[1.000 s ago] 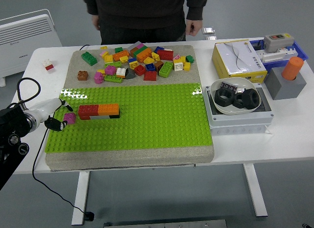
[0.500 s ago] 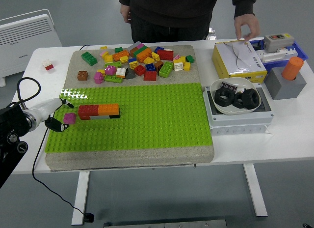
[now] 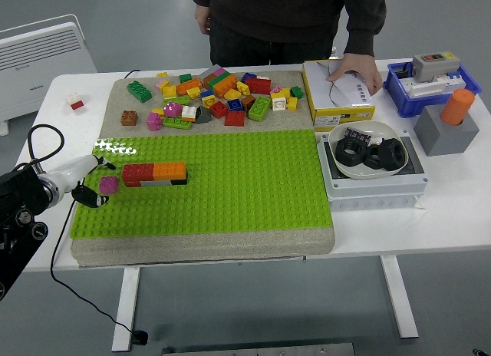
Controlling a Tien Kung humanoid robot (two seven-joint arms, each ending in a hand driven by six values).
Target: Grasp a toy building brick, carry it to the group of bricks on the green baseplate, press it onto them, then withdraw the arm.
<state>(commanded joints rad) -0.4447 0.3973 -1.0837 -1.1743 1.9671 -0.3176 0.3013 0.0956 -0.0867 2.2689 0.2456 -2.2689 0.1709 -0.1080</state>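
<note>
Table (image 3: pixel 230 248), white, carries a grey slab (image 3: pixel 199 248) with a green baseplate (image 3: pixel 230 187) over its near half. Behind the table stands a person (image 3: pixel 284 18), one hand (image 3: pixel 354 70) flat on a yellow-edged box (image 3: pixel 337 91) at the far right. Near that box sit a grey tray (image 3: pixel 376 189) holding a white bowl (image 3: pixel 368 133) of black nuts (image 3: pixel 368 153), a blue bin (image 3: pixel 433 84), and a grey block (image 3: pixel 445 130) with an orange cylinder (image 3: pixel 458 107) in it. Loose bricks (image 3: pixel 215 95) lie in a heap on the slab's far half. On the baseplate's left part is the brick group (image 3: pixel 155 174): red and orange in a row over a pale and dark layer. Left hand (image 3: pixel 80 179) reaches in at the baseplate's left edge, fingers wide open by a pink brick (image 3: pixel 108 185), which sits just left of the group, apart from it; whether it touches the studs I cannot tell. A small red-and-white brick (image 3: pixel 76 102) lies alone on the table's far left.
</note>
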